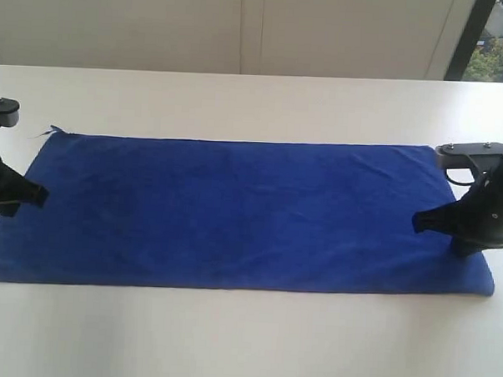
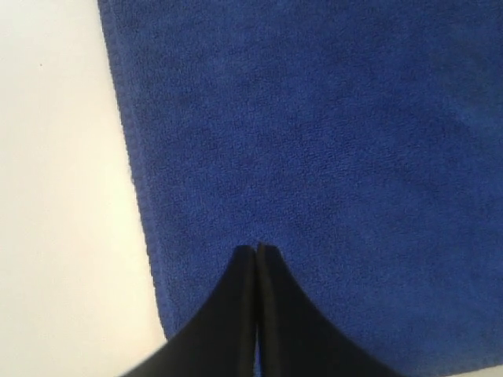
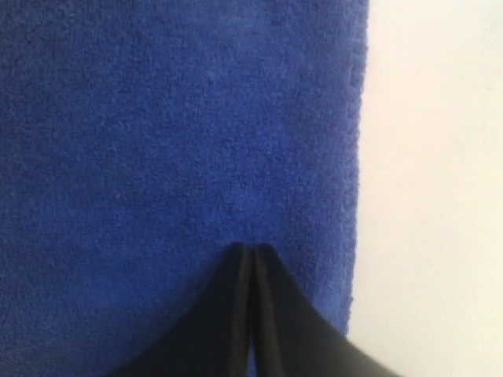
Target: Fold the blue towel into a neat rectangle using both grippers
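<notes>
Exterior view: left pincer (image 1: 41, 194) and right pincer (image 1: 417, 221), both shut or nearly shut, sit over the towel's (image 1: 234, 213) far-left and far-right ends; mismatched grabs could skew the fold.

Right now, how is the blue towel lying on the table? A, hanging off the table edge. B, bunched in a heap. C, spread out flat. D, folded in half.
C: the blue towel lies spread flat as one long rectangle on the white table, with the left gripper and right gripper, fingers shut or nearly shut, over its two short ends.
</notes>
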Tool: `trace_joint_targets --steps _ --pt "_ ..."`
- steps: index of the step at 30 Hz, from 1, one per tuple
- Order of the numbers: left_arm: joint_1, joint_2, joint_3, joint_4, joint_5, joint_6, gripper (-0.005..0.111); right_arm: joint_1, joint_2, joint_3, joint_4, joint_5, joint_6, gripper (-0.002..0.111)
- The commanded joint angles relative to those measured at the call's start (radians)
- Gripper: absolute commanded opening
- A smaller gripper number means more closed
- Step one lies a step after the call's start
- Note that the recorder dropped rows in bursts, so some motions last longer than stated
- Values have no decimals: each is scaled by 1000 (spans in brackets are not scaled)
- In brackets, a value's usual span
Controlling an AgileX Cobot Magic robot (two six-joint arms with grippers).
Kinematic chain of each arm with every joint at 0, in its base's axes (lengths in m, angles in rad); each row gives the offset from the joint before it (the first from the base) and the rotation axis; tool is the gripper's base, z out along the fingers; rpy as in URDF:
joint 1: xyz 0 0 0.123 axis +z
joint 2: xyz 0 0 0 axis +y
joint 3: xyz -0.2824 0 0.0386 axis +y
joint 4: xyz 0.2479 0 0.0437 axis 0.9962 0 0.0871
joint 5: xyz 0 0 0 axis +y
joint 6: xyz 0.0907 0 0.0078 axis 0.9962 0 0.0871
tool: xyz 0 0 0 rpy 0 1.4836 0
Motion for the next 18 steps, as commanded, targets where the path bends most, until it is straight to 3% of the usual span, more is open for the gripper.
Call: trace_joint_targets --steps 1,12,18 --pt "-1 -9 1 -12 10 -5 0 -9 -1 12 -25 -9 0 0" --pt "-1 -61 1 -12 -84 -29 0 -9 -158 10 20 -124 0 0" --pt "4 -78 1 -12 -134 -41 0 20 -123 10 54 -161 0 0"
